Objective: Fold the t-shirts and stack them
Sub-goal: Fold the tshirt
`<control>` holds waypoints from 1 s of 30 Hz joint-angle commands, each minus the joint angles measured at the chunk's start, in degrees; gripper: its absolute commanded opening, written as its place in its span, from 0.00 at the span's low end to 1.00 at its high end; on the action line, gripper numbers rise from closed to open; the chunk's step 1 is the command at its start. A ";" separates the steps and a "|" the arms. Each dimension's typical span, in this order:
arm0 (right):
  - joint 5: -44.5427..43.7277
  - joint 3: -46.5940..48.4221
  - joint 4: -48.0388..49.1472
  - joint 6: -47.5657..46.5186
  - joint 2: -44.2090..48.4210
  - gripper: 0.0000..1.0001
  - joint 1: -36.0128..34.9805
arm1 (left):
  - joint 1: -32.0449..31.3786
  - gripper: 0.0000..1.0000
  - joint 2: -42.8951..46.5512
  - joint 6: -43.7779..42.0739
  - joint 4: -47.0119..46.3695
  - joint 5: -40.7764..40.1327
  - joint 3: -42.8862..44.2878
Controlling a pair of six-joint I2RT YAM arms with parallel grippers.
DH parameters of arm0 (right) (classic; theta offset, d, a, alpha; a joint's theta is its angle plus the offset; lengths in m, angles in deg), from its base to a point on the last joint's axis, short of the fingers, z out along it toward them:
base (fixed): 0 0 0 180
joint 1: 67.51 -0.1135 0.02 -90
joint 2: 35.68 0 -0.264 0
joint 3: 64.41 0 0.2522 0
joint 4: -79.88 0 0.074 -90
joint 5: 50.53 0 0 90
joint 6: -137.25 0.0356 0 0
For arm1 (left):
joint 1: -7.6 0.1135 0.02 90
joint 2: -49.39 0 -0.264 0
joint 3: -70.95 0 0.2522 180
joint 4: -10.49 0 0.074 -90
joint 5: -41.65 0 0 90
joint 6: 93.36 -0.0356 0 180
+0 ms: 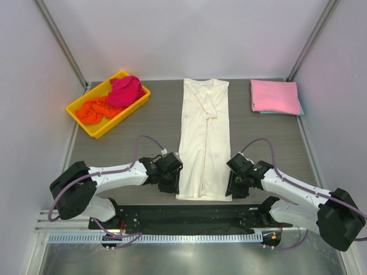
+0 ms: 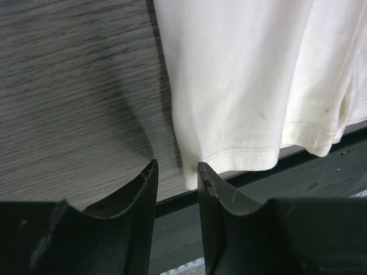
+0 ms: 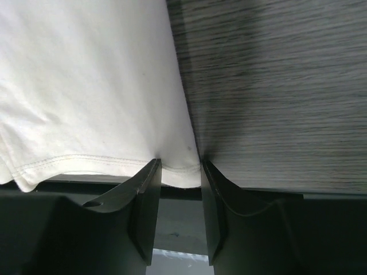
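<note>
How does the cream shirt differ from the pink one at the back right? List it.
The cream t-shirt lies as a long central strip; the pink t-shirt is a compact folded rectangle. Cream sits alone; pink rests on a teal t-shirt. Both lie flat.

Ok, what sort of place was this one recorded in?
Probably a lab test cell, not a home: plain white panel walls on metal struts, two robot arms bolted at one wood-grain table, and spare t-shirts heaped in a yellow tray.
</note>
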 commanded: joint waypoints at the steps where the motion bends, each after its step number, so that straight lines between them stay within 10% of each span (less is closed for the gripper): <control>1: -1.21 -0.61 -0.20 1.42 0.12 0.39 -0.51 | -0.29 0.35 1.71 0.99 -1.18 -0.24 -0.41; 8: -1.21 -0.17 -0.98 2.03 0.99 0.01 -0.51 | -0.29 0.21 0.31 1.43 -3.12 -0.24 -0.85; 12: -2.80 -0.44 -1.16 2.48 2.23 0.01 -0.60 | -0.29 0.00 1.09 2.31 -3.12 0.11 -1.46; 18: -4.02 0.70 -2.74 2.74 5.47 0.01 -0.69 | -0.29 0.00 3.91 4.68 -1.80 -1.74 -1.99; 23: -5.08 2.64 -3.71 0.89 3.55 0.01 -0.69 | -0.29 0.33 3.74 5.04 -1.18 -1.47 -0.85; 30: -5.25 1.67 -3.27 1.77 5.91 0.01 -0.69 | -0.82 0.38 4.18 6.18 -2.32 -1.03 -1.90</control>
